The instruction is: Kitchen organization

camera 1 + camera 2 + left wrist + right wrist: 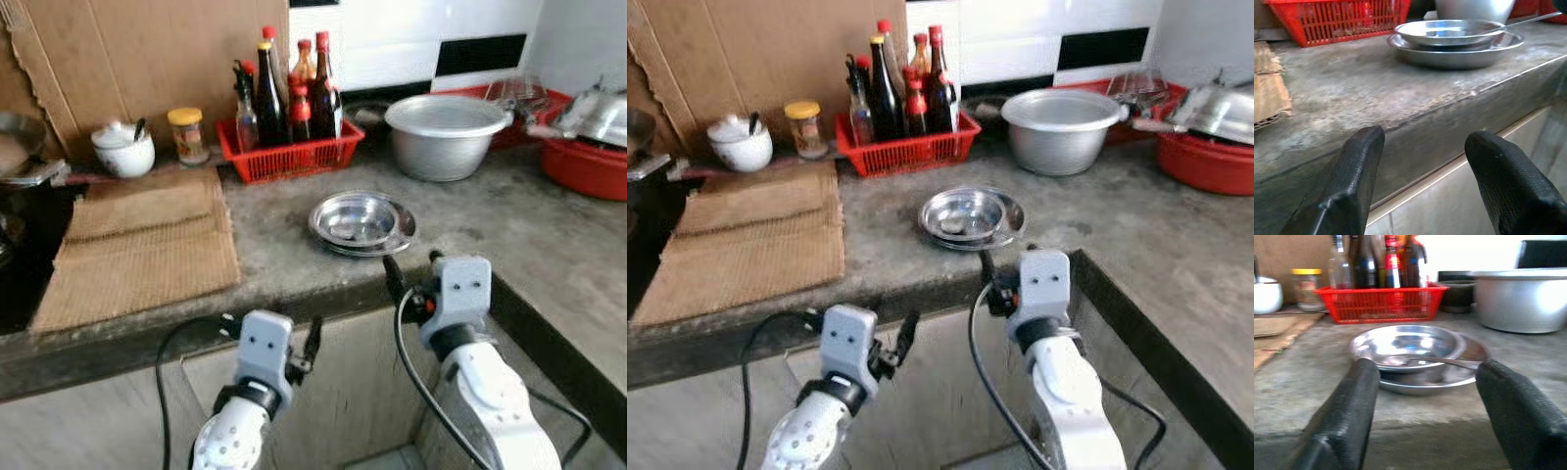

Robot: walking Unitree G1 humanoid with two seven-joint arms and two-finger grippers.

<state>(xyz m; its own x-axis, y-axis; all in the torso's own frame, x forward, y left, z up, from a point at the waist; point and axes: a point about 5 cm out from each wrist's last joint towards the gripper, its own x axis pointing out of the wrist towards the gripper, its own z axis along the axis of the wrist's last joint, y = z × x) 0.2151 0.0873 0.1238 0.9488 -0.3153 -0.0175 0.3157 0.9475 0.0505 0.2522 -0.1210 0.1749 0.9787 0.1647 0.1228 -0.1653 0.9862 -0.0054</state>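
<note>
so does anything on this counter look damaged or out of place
The cardboard sheet propped against the wall behind the bottles has a torn, ragged left edge. The steel bowl sits off-centre on its plate, with a spoon left lying in it. Bottles stand upright in the red basket; nothing spilled.

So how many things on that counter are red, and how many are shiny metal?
Red: 3, the basket of bottles, the tray behind the pot and the tub.
Metal: 5, the pot, the bowl, the plate under it, a spoon in the bowl and a lid on the tub.
Total: 8
</note>
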